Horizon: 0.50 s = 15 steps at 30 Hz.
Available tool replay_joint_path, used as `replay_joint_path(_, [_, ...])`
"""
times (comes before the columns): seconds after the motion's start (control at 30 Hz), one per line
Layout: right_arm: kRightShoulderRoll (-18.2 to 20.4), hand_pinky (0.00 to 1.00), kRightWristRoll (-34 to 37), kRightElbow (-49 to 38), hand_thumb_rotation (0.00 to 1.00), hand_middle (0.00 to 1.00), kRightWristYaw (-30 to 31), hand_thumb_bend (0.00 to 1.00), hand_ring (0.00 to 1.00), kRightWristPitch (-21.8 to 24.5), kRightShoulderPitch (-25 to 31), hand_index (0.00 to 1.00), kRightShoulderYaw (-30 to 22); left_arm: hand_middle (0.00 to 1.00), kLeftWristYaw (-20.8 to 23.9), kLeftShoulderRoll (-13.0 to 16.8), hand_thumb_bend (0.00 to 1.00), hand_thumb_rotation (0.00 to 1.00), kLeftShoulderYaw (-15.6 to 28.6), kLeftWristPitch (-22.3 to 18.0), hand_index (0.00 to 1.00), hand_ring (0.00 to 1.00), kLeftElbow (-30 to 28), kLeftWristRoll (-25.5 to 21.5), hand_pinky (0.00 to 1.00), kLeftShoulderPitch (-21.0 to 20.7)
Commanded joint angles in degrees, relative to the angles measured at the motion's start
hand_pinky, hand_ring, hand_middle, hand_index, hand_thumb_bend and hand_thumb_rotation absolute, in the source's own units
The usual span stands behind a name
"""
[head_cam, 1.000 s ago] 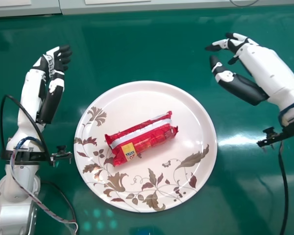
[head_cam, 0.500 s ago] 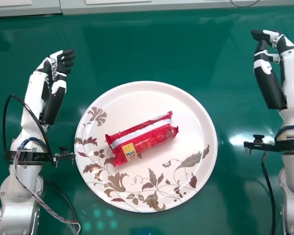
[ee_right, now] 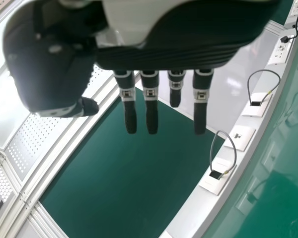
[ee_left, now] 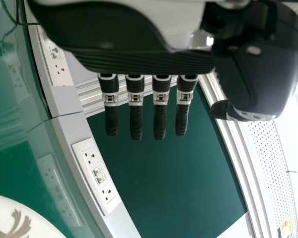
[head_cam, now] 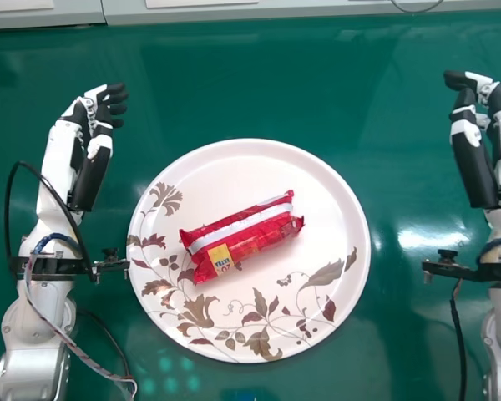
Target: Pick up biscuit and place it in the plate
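The red biscuit packet (head_cam: pixel 242 236) lies at a slant on the round white plate (head_cam: pixel 259 159), which has a floral pattern. To the plate's left, apart from it, is my left hand (head_cam: pixel 96 117), relaxed and holding nothing. Its fingers hang straight in the left wrist view, left hand (ee_left: pixel 139 99), with part of the plate (ee_left: pixel 15 215) in a corner. My right hand (head_cam: pixel 474 117) is at the far right edge, well away from the packet. In the right wrist view the right hand (ee_right: pixel 151 94) has straight fingers and nothing in its grasp.
The glossy green table (head_cam: pixel 259 79) surrounds the plate. A pale ledge (head_cam: pixel 334 12) runs along its back edge. Sockets (ee_left: pixel 97 173) are set in the ledge. Cables hang beside both forearms.
My right hand has moved outward to the right, away from the plate, and its forearm has swung more upright. The left hand has shifted only slightly. Packet and plate are unmoved.
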Motion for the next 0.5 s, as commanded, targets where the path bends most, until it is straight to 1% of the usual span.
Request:
replay_joint_path(0.0, [-0.34, 0.68, 0.66, -0.98, 0.29, 0.81, 0.12, 0.40, 0.78, 0.07, 1.16, 0.80, -1.05, 0.81, 0.53, -0.08, 0.27, 0.07, 0.26, -0.49, 0.83, 0.77, 0.49, 0.13, 0.70, 0.38])
replay_joint_path(0.1, [-0.85, 0.67, 1.50, -1.00, 0.28, 0.80, 0.66, 0.40, 0.77, -0.23, 1.45, 0.79, -1.82, 0.81, 0.61, -0.23, 0.27, 0.07, 0.17, -0.14, 0.83, 0.77, 0.27, -0.06, 0.70, 0.46])
replay_joint_path(0.2, [-1.32, 0.65, 1.69, -1.40, 0.26, 0.79, 1.32, 0.38, 0.76, 0.06, 1.72, 0.79, -2.26, 0.80, 0.63, -0.26, 0.27, 0.10, 0.22, -0.13, 0.82, 0.77, 0.29, -0.11, 0.70, 0.51])
replay_joint_path(0.23, [-1.36, 0.64, 1.66, -1.49, 0.26, 0.79, 1.45, 0.38, 0.75, 0.09, 1.77, 0.78, -2.32, 0.80, 0.56, -0.33, 0.27, 0.10, 0.29, -0.16, 0.82, 0.77, 0.31, -0.39, 0.70, 0.53])
replay_joint_path(0.33, [-1.55, 0.62, 1.71, -1.64, 0.20, 0.78, 1.97, 0.37, 0.74, 0.25, 1.69, 0.77, -2.47, 0.81, 0.41, -0.52, 0.27, 0.08, 0.60, 0.64, 0.83, 0.79, -0.01, -1.16, 0.73, 0.87])
replay_joint_path(0.47, [-2.14, 0.59, 0.89, -1.69, 0.14, 0.77, 2.29, 0.36, 0.71, 0.28, 1.43, 0.76, -2.64, 0.81, 0.38, 0.12, 0.27, 0.03, 1.17, -0.02, 0.82, 0.79, 0.81, -1.11, 0.73, 0.69])
